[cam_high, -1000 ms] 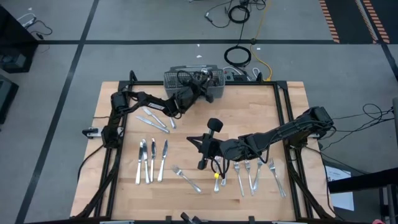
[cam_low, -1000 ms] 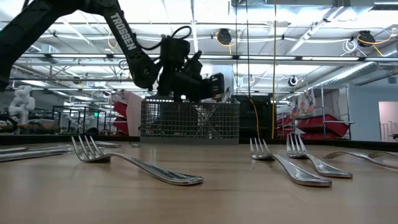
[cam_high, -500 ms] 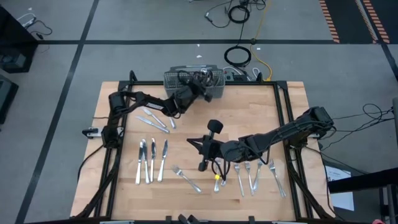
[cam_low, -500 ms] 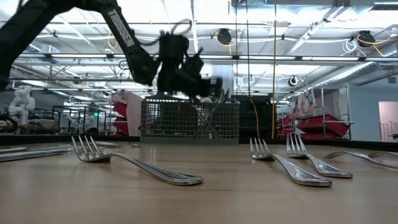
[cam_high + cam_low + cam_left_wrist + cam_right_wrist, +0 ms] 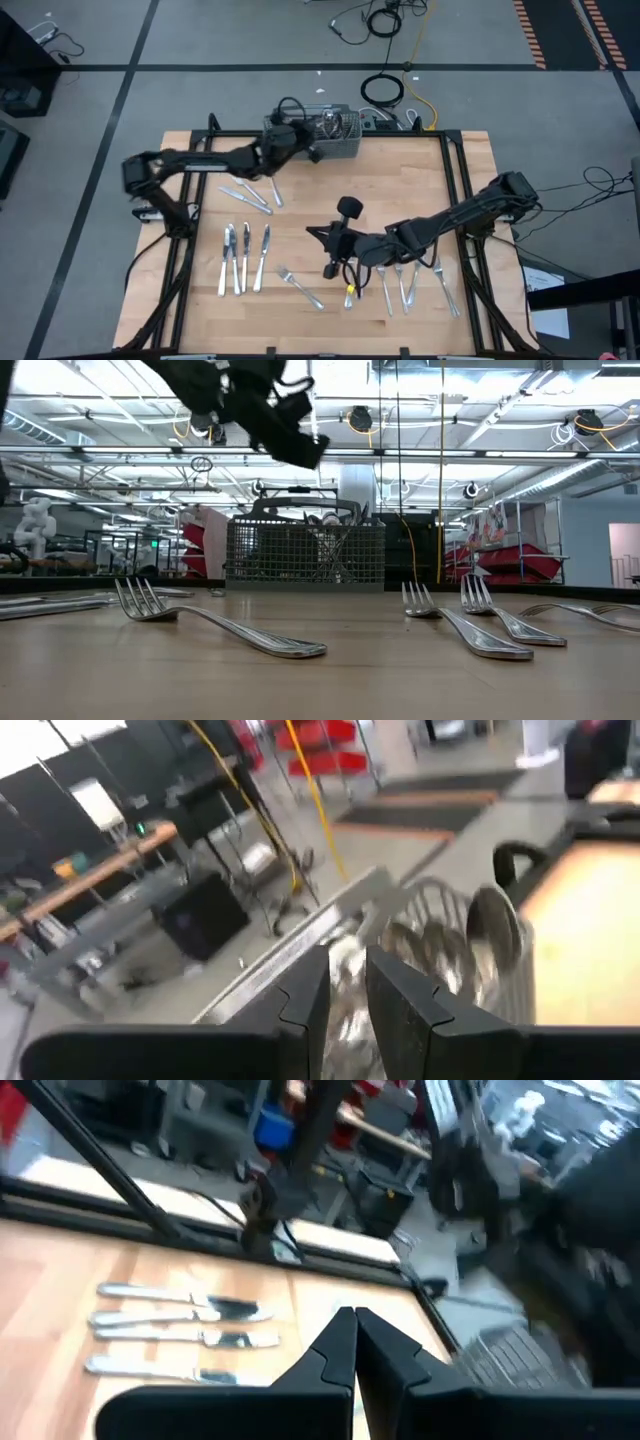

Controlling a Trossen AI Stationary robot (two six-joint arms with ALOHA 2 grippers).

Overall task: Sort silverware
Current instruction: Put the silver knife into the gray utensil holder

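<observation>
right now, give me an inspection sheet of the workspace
surface: wooden table inside a black frame.
job's things: four knives in a row on the left; spoons near the back left; forks grouped on the right; one lone fork in the middle; more cutlery standing in the wire basket at the back edge.
clutter: nothing seen.
grippers: left gripper is over the basket, held clear above it in the low view; what it holds, if anything, cannot be told. Right gripper is shut, high over the table centre, holding nothing.
cables: coiled cables on the floor behind the table.
surroundings: grey floor with dark lines; workshop racks beyond.
</observation>
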